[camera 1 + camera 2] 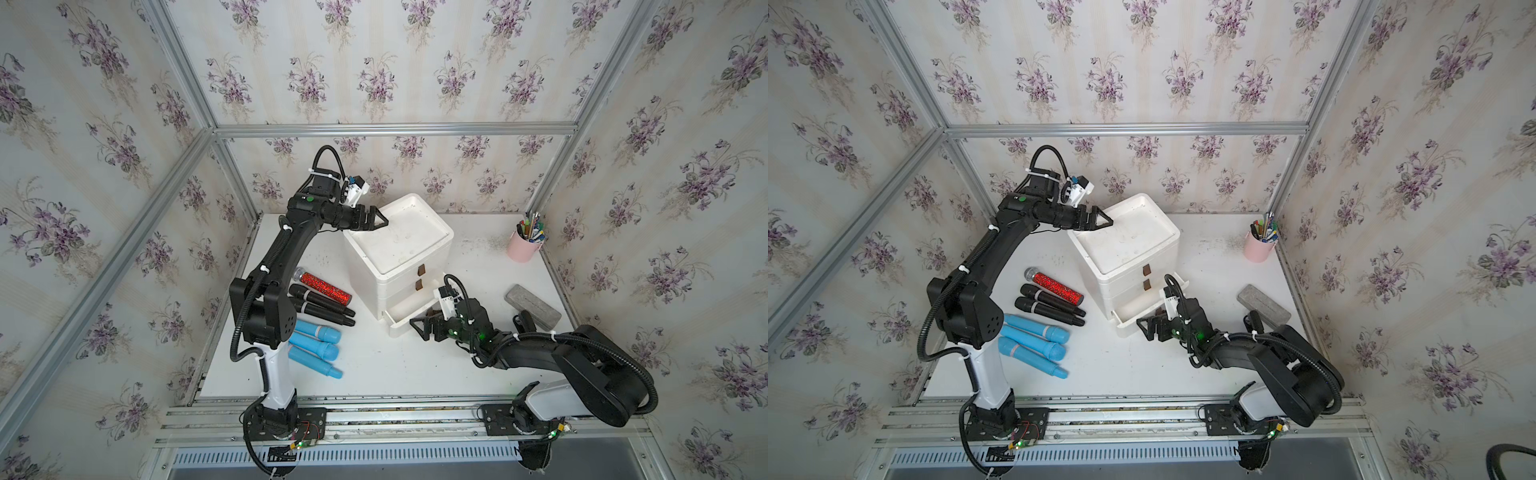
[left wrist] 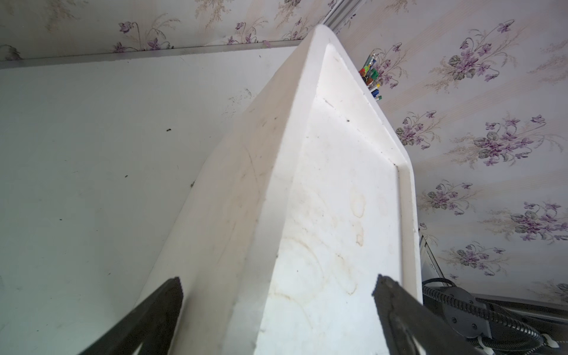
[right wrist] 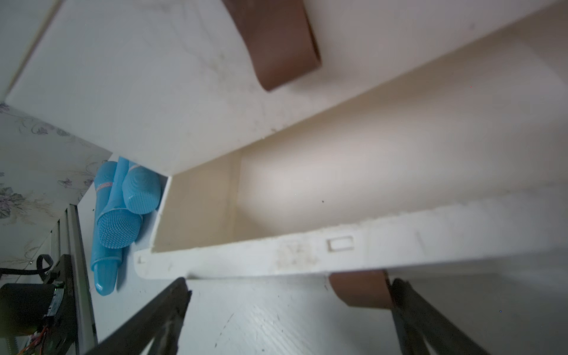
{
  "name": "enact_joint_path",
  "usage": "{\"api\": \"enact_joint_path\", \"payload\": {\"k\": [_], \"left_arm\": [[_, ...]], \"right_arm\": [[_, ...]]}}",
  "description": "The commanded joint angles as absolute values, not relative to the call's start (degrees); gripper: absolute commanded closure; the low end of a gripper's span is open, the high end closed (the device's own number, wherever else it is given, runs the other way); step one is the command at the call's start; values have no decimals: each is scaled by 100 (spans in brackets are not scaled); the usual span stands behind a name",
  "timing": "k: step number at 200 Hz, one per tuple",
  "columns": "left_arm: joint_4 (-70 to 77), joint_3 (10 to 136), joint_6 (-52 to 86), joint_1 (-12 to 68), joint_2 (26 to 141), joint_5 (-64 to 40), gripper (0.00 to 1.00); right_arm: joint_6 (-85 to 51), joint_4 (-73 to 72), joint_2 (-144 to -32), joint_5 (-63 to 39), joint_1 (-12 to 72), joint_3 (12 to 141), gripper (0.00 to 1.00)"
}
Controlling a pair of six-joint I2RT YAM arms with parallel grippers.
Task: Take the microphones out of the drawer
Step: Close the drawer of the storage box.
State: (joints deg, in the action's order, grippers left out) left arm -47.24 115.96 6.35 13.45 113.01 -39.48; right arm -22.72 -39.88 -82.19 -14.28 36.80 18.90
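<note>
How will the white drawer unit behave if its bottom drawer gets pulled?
Probably light: the drawer unit looks like thin plastic, so it may slide on the smooth table. Being tall, it could tip forward; the left tool at its top corner might steady it.

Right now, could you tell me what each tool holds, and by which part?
Nothing is held; the left tool and right tool both stand open.

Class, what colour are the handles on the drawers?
Brown; the handles show best in the right wrist view.
</note>
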Motion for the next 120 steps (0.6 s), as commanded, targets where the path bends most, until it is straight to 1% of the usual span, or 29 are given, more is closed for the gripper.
{"api": "enact_joint_path", "payload": {"k": [1,17,93,120], "left_arm": [[-5123,11568,582,1371,11327,-4274,1],[-5122,11575,605,1380,11353,-4313,1],[-5121,11576,624,1397,11373,-4354,1],[-5124,11577,626,1423,11391,-4377,1]], "right_arm": [[-1875,-4568,-8317,-1330,3660,2037,0],[-1726,-4578,-8454,-1319,3628,2153,0],[-1890,-6216,-9437,-1923,3471,2107,0],[-1872,-6471,-9686,-2019,3468,2215,0]]}}
